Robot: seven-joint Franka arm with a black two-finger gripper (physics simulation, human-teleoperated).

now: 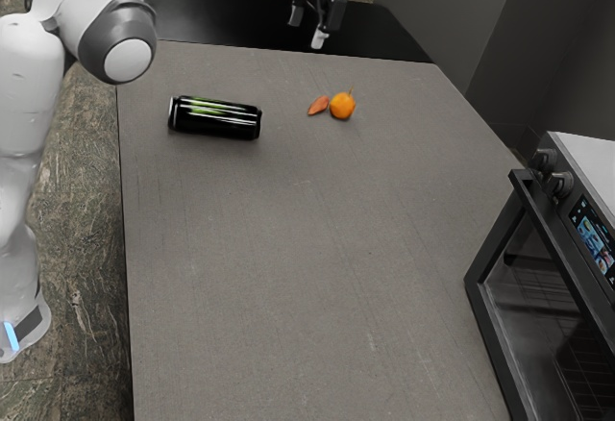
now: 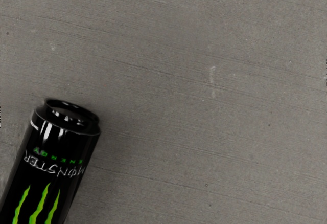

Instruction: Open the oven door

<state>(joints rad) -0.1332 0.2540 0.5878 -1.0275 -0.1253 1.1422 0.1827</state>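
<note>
Oven (image 1: 598, 157) is at the exterior view's right, by the table's (image 1: 288, 277) edge: pale flat top, dark front w/ 2 round knobs (image 1: 560, 185) & a lit, colored display (image 1: 594, 238). Door (image 1: 538, 296) has a dark frame around a glass pane, rack lines faintly visible thru it, & a long bar handle (image 1: 562, 253) along its upper edge. It looks shut or nearly so; can't tell if there's a slight gap. Gripper (image 1: 307, 33) is open, fingers apart w/ nothing btwn them, over the far part of the table, well apart from the oven.

Ext. view also has the orange fruit (image 1: 342, 106) w/ a small reddish-orange item (image 1: 318, 106) just beside it; wrist view has neither, nor the oven. Wrist view does give the black can's (image 2: 48, 168) "Monster Energy" lettering, green claw marks & recessed end; ext. view has it lying on its side, label unreadable.
</note>
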